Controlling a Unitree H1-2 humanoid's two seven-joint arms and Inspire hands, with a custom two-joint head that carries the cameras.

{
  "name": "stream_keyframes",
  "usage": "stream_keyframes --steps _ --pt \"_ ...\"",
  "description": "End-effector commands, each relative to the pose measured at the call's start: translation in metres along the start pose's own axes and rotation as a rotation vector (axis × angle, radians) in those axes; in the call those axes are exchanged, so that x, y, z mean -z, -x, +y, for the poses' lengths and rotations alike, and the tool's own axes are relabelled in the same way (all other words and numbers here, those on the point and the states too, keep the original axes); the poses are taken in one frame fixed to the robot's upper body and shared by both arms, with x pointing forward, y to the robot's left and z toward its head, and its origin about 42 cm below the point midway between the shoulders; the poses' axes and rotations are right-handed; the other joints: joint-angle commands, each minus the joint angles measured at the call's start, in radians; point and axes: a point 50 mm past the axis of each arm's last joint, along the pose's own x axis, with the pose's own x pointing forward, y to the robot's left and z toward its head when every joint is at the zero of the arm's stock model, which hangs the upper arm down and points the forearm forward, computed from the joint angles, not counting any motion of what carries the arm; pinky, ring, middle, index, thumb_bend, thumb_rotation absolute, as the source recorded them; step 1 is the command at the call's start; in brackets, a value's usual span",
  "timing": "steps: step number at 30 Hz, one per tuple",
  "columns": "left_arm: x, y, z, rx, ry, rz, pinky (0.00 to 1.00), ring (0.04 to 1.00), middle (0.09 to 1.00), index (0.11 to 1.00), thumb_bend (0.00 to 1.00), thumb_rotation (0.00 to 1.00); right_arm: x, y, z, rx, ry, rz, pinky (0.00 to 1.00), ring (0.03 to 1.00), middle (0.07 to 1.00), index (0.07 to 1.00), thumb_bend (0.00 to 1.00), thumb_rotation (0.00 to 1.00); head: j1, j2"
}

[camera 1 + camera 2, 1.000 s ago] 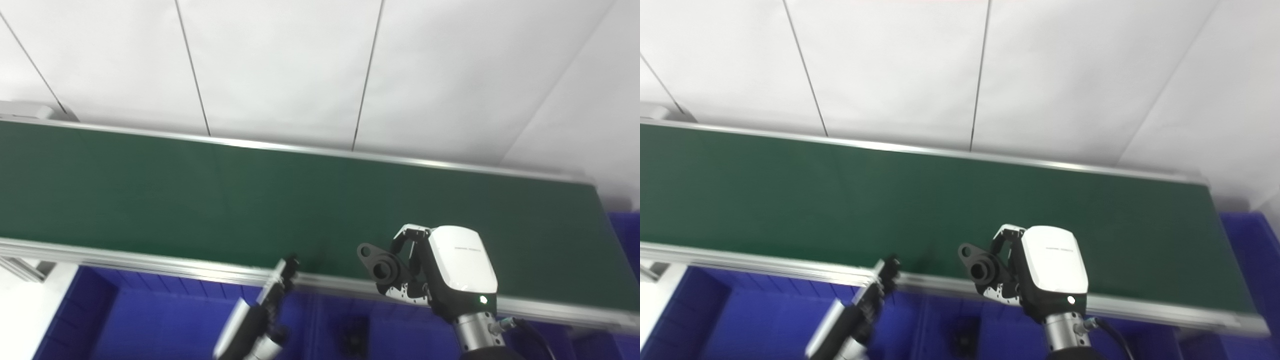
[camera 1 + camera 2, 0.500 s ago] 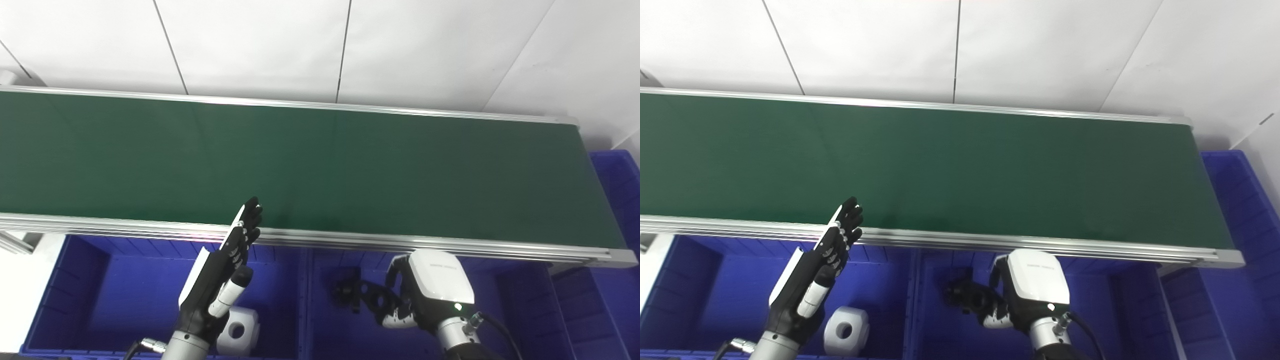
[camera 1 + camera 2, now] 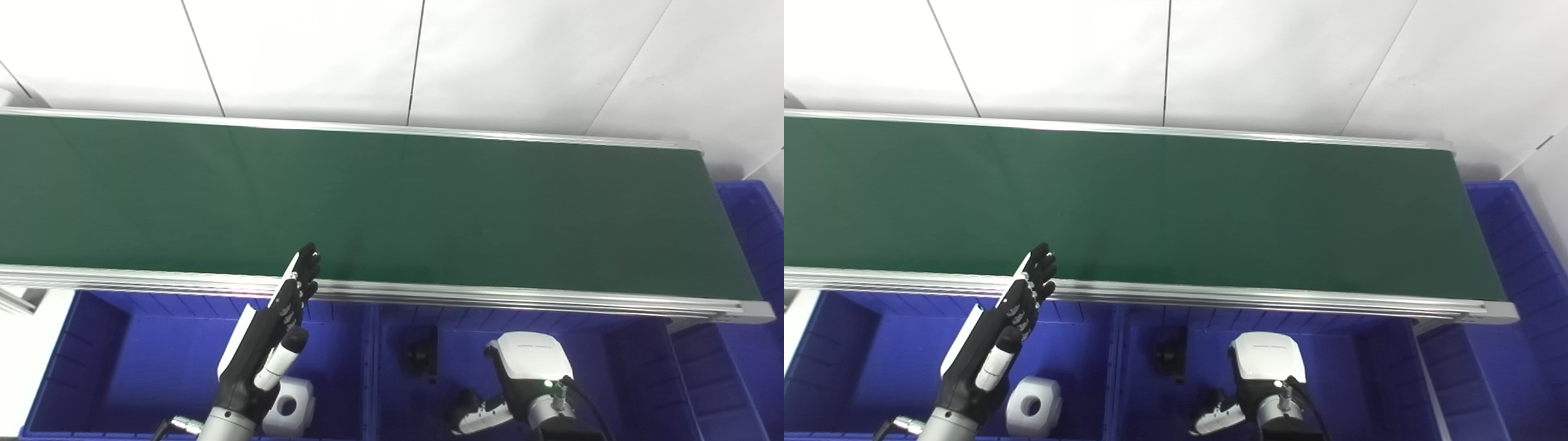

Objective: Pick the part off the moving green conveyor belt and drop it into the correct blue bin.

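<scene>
The green conveyor belt (image 3: 392,196) runs across the view with no part on it. My right hand (image 3: 530,370), white-backed, is low inside the middle blue bin (image 3: 618,367). A dark part (image 3: 462,405) sits against its curled fingers (image 3: 481,422), partly hidden and blurred. A second black part (image 3: 421,356) lies on that bin's floor near the belt rail. My left hand (image 3: 269,343) is open, fingers straight, its tips over the belt's near rail.
A white part with a round hole (image 3: 293,401) lies in the left blue bin (image 3: 92,367). Another blue bin (image 3: 756,239) stands past the belt's right end. An aluminium rail (image 3: 490,300) edges the belt above the bins.
The right hand has carried the dark part from the belt's near edge down into the middle bin, lower now than half a second ago. The camera tilted down. The left hand has moved further over the belt's near rail.
</scene>
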Motion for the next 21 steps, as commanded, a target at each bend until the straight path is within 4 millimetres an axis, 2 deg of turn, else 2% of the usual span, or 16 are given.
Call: stream_keyframes --steps 1,2,3,6,8,9,10,11,12,13,15,18,21 --pt "-0.006 -0.001 -0.001 0.002 0.002 -0.042 1.0 1.0 1.0 1.0 0.93 0.89 -0.004 0.005 -0.009 0.033 -0.032 -0.034 0.81 0.909 0.962 0.932 1.0 0.73 0.002 -0.005" --pt "-0.005 -0.001 -0.001 0.002 0.003 -0.041 1.0 1.0 1.0 1.0 0.92 0.89 -0.004 0.005 -0.009 0.035 -0.047 -0.039 0.73 0.888 0.947 0.923 1.0 0.72 0.002 -0.005" --pt "-0.004 -0.001 -0.001 0.004 0.002 -0.039 1.0 1.0 1.0 1.0 0.92 0.89 -0.005 0.007 -0.009 0.05 -0.073 -0.052 0.72 0.886 0.945 0.922 1.0 0.71 0.006 -0.014" --pt "-0.002 0.0 0.0 0.013 -0.017 -0.03 1.0 1.0 1.0 1.0 0.93 0.9 -0.009 0.021 -0.016 0.092 -0.199 -0.113 0.57 0.794 0.885 0.895 1.0 0.69 0.019 -0.028" --pt "0.0 0.001 0.0 0.013 -0.019 -0.024 1.0 1.0 1.0 1.0 0.93 0.9 -0.013 0.031 -0.019 0.13 -0.308 -0.181 0.49 0.711 0.833 0.86 1.0 0.72 0.035 -0.042" --pt "0.001 0.002 0.0 0.013 -0.021 -0.021 1.0 1.0 1.0 1.0 0.93 0.9 -0.014 0.034 -0.02 0.145 -0.355 -0.212 0.49 0.692 0.808 0.838 0.97 0.74 0.037 -0.044" --pt "0.003 0.003 0.001 0.012 -0.031 -0.019 1.0 1.0 1.0 1.0 0.93 0.9 -0.02 0.044 -0.022 0.164 -0.496 -0.281 0.5 0.676 0.781 0.811 0.92 0.75 0.049 -0.054" --pt "0.004 0.003 0.001 0.011 -0.038 -0.018 0.99 1.0 1.0 1.0 0.93 0.91 -0.024 0.05 -0.023 0.18 -0.599 -0.327 0.53 0.659 0.743 0.768 0.82 0.75 0.049 -0.054" --pt "0.006 0.004 0.001 0.011 -0.048 -0.018 0.99 1.0 1.0 1.0 0.92 0.91 -0.035 0.062 -0.023 0.185 -0.773 -0.386 0.53 0.657 0.74 0.763 0.81 0.75 0.051 -0.055" --pt "0.006 0.005 0.001 0.01 -0.055 -0.018 0.98 0.995 1.0 1.0 0.9 0.91 -0.043 0.07 -0.023 0.191 -0.893 -0.42 0.57 0.67 0.731 0.746 0.73 0.78 0.05 -0.053" --pt "0.007 0.005 0.002 0.009 -0.074 -0.019 0.97 0.992 1.0 1.0 0.89 0.92 -0.066 0.084 -0.015 0.192 -1.195 -0.512 0.61 0.693 0.742 0.741 0.68 0.8 0.048 -0.044" --pt "0.009 0.005 0.004 0.013 -0.088 -0.012 0.96 0.991 1.0 1.0 0.88 0.93 -0.081 0.087 -0.001 0.24 -1.409 -0.606 0.64 0.725 0.762 0.742 0.68 0.81 0.046 -0.041" --pt "0.013 0.004 0.004 0.023 -0.082 -0.004 0.98 0.999 1.0 1.0 0.87 0.93 -0.078 0.074 0.018 0.311 -1.456 -0.66 0.71 0.763 0.784 0.754 0.73 0.85 0.055 -0.044"
